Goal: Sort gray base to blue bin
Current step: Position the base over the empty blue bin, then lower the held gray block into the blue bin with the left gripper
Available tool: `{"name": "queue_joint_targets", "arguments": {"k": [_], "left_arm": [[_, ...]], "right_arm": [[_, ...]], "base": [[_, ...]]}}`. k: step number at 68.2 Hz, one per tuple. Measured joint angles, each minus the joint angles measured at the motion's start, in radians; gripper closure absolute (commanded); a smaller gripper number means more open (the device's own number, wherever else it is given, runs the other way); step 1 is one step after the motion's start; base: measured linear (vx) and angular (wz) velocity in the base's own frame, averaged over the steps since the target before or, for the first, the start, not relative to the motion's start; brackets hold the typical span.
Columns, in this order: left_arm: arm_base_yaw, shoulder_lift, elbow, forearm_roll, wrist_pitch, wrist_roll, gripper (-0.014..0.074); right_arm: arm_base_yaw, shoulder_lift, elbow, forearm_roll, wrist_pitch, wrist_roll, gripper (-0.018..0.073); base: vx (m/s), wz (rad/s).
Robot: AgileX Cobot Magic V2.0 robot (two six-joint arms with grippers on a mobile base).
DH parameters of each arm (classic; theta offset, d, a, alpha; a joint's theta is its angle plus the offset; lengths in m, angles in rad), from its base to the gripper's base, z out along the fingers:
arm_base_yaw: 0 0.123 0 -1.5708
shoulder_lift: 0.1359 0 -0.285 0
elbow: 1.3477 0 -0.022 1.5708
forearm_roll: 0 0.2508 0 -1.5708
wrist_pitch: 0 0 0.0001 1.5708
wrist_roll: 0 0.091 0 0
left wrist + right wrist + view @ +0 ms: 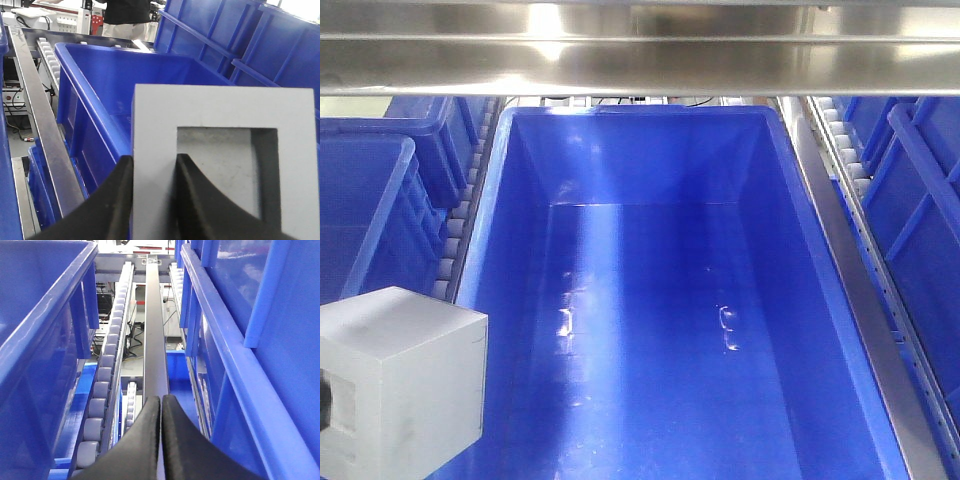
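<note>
Left tool (154, 160): we see it clamped on one wall of the matte gray cube-shaped base (225, 107), with one black finger (112, 200) outside the wall and the other down in its square recess.
Gray base: we find it held up at the near left corner of the large, deep, bright-blue plastic bin (640, 165), where it covers that rim in the front view.
Right tool (161, 404): we see its jaws pressed together with nothing between them, over a dark metal rail (154, 340).
Beside the rail: a gray roller track (102, 375).
Either side of the bin: we see more blue crates (380, 190).
Across the top: a steel beam (640, 60).
</note>
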Motion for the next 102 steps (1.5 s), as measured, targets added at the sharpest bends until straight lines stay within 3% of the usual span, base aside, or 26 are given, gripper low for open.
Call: {"name": "queue_joint_targets", "arguments": {"k": [60, 69, 83, 96, 102], "left_arm": [[0.0, 0.0, 0.0, -0.016, -0.001, 0.0, 0.0603], [0.0, 0.014, 0.001, -0.052, -0.085, 0.0, 0.0603], [0.0, 0.177, -0.046, -0.071, -0.293, -0.001, 0.0603], [-0.008, 0.422, -0.184, -0.059, -0.322, -0.001, 0.0603], [-0.048, 0.549, -0.26, -0.019, -0.324, -0.001, 0.0603]], "right_arm": [[0.0, 0.0, 0.0, 0.0, 0.0, 0.0, 0.0564], [0.0, 0.0, 0.0, 0.0, 0.0, 0.0, 0.0564], [0.0, 0.0, 0.0, 0.0, 0.0, 0.0, 0.0564], [0.0, 0.0, 0.0, 0.0, 0.0, 0.0, 0.0564], [0.0, 0.0, 0.0, 0.0, 0.0, 0.0, 0.0564]], "base": [[0.0, 0.0], [0.0, 0.0], [0.0, 0.0], [0.0, 0.0], [0.0, 0.0]]}}
